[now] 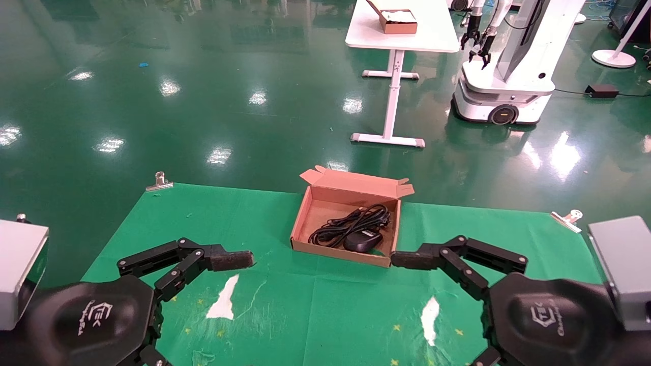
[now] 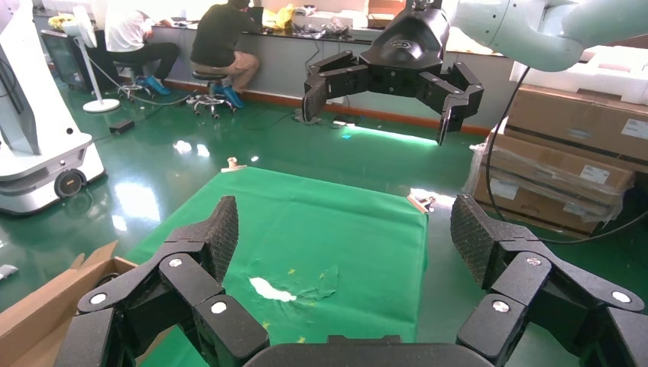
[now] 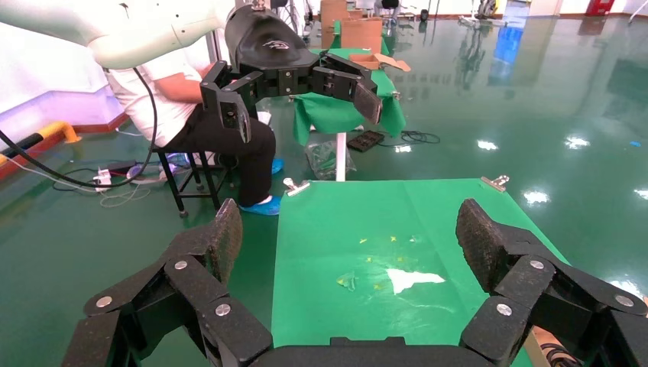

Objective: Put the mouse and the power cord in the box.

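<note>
The brown cardboard box stands open at the far middle of the green cloth, flaps along its far edge. Inside it lie the looped black power cord and, at its near side, the black mouse. My left gripper hangs open over the cloth to the left of the box, and one of its fingers points toward the box. My right gripper is open to the right, with a fingertip close to the box's near right corner. Neither holds anything.
The cloth has two white torn patches near me. Metal clips hold its far corners. Beyond the table are a white table with a small brown box and another robot.
</note>
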